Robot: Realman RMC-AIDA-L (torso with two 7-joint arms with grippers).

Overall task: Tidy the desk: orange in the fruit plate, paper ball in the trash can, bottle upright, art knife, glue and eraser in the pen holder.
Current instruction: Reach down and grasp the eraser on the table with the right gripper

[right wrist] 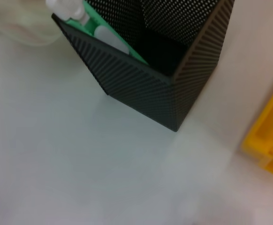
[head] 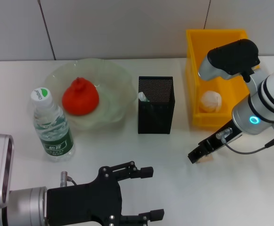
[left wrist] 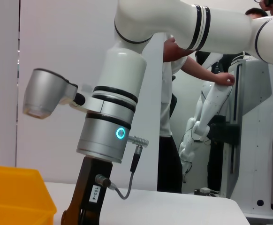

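Most of the tidy-up looks done: orange (head: 80,97) sits in the fruit plate (head: 116,77), paper ball (head: 211,101) lies in the yellow trash can (head: 193,70), bottle (head: 52,125) stands upright on the desk (head: 174,165), and sth. green-white already pokes out of the pen holder (head: 156,105). The right claw (head: 199,156) is low at the desk, right of the holder, open at a small pale piece, probably the eraser (head: 205,159). Next, I think: grip, lift, carry over the holder's mouth, release. Left claw (head: 144,193) hangs spread near the front edge, idle.
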